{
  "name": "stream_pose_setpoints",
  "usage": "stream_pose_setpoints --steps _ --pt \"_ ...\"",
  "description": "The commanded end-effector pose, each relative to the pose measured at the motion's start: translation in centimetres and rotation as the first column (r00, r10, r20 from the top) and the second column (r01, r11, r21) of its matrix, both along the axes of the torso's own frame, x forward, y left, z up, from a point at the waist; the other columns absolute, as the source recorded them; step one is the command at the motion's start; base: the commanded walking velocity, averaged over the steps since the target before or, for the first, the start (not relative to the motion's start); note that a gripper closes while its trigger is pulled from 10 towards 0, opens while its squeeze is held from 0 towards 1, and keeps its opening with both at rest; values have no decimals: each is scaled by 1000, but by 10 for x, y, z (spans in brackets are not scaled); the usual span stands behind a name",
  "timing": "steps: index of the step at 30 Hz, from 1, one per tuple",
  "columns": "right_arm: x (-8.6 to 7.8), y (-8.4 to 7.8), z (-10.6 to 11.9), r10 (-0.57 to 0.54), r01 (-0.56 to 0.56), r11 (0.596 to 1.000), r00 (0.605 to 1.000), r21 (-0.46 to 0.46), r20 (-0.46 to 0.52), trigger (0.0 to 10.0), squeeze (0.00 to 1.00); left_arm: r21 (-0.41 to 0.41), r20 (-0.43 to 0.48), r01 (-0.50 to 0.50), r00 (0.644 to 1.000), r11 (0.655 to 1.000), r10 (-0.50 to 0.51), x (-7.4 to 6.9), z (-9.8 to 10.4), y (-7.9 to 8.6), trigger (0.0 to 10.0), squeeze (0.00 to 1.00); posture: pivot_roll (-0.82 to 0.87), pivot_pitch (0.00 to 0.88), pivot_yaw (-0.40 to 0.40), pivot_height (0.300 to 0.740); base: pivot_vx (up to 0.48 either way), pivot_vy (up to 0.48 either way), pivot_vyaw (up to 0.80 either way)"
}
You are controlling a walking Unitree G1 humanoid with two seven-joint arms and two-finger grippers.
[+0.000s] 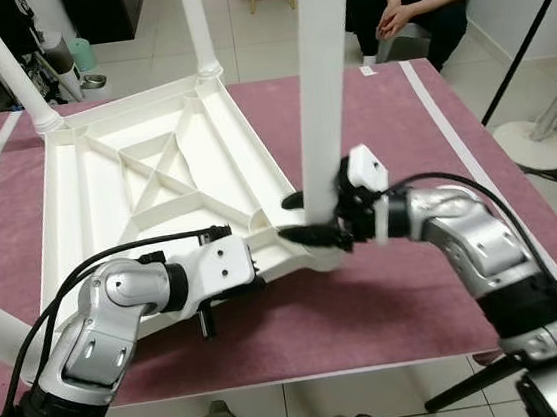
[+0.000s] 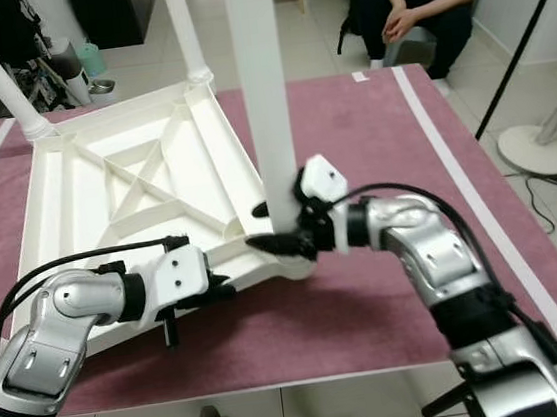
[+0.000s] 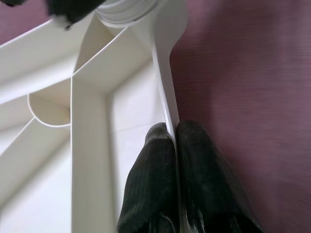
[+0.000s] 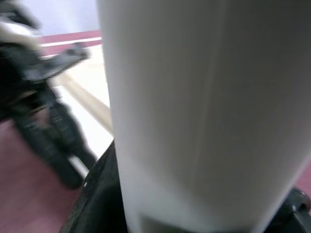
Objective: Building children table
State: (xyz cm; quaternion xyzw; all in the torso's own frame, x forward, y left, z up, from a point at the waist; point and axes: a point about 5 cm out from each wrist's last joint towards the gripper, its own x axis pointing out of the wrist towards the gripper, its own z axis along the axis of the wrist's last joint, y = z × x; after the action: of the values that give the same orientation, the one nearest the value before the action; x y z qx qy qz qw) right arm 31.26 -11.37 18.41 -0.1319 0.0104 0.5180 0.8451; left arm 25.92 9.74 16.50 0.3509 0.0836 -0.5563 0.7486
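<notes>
The right tool [image 1: 305, 218] clamps the upright white leg [image 1: 324, 93] at the tabletop's [image 1: 155, 182] near corner; the left tool [image 3: 171, 145] pinches its rim.

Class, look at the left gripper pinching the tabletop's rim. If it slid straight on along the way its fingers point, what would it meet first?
Most likely the white table leg at the near corner socket, where the right gripper grips it. The left gripper is shut on the upturned tabletop rim, pointing along it towards that corner; depth is uncertain.
</notes>
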Motion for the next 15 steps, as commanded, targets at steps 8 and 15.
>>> stream_pose_setpoints --steps 8,15 --pt "30 12 -32 -523 520 852 851 -65 -38 0 0 -270 315 -182 911 946 265 35 62 -60 0 0 98 0 48 740 0 0 0" --pt "39 10 -43 -784 783 620 618 -44 -54 0 0 -293 363 -211 878 932 312 50 75 -84 0 0 92 0 58 740 0 0 0"
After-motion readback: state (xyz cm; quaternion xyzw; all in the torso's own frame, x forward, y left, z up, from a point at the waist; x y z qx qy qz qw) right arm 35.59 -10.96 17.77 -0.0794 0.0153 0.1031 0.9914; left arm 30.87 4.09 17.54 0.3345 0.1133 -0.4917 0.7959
